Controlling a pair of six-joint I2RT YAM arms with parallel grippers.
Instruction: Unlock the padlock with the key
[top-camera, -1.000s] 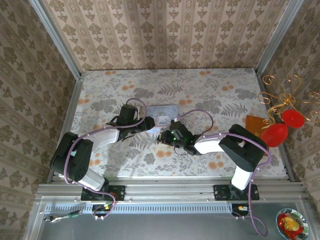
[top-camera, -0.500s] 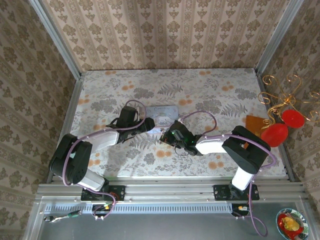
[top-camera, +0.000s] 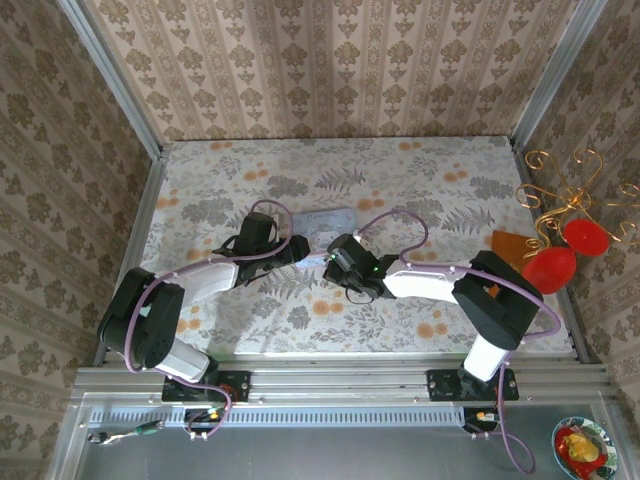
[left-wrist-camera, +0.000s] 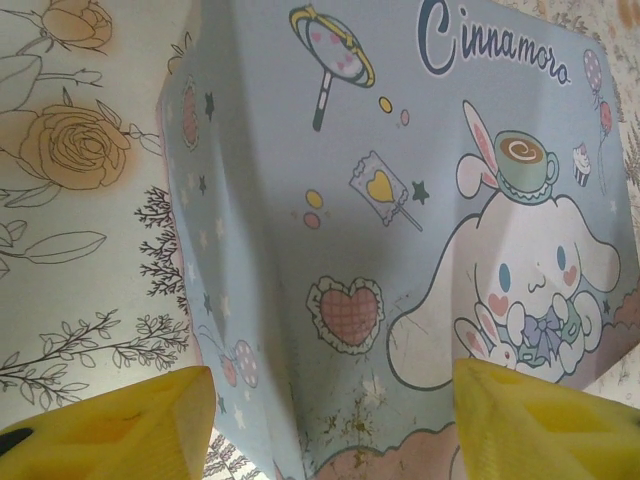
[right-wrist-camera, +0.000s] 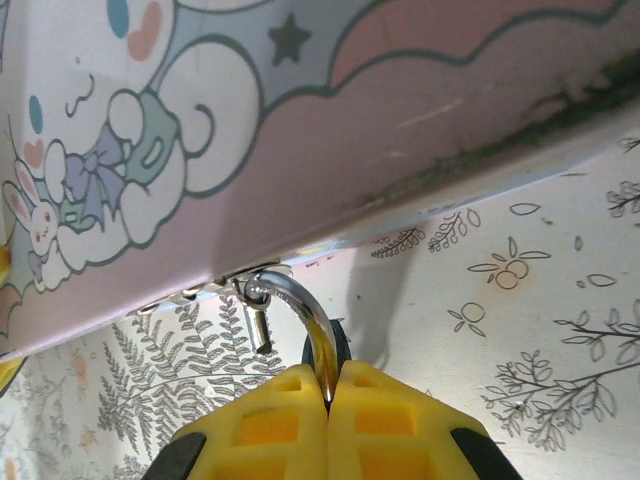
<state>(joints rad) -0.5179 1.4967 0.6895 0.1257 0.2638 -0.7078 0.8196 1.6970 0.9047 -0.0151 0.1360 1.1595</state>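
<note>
My right tool (right-wrist-camera: 328, 385) sits at the bottom centre of the right wrist view, its two yellow fingers pressed tight together on the padlock (right-wrist-camera: 303, 308). The padlock's silvery shackle curves up and to the left out of the seam between my fingers. A sliver of its dark body shows just behind them. The far end of the shackle hooks into a small metal latch (right-wrist-camera: 205, 292) on the lower edge of a pale blue and pink tin (right-wrist-camera: 300, 120). The tin spans the upper half of that frame, with a white cartoon dog at its upper left. A short metal pin (right-wrist-camera: 262, 328) hangs just beside the shackle's tip. The floral counter (right-wrist-camera: 520, 300) shows at the lower right.

My left tool (left-wrist-camera: 330, 420) is wide. Its yellow fingertips (left-wrist-camera: 110, 425) sit in the lower left and lower right corners of the left wrist view, well apart, with the tin's (left-wrist-camera: 380, 250) printed lid between and above them. I cannot tell whether either fingertip touches the tin.

In the top view, my left tool (top-camera: 303, 250) and right tool (top-camera: 337, 257) meet near the middle of the frame. The tin (top-camera: 328, 220) lies just above them on the counter (top-camera: 450, 200). The padlock is too small to make out there
</note>
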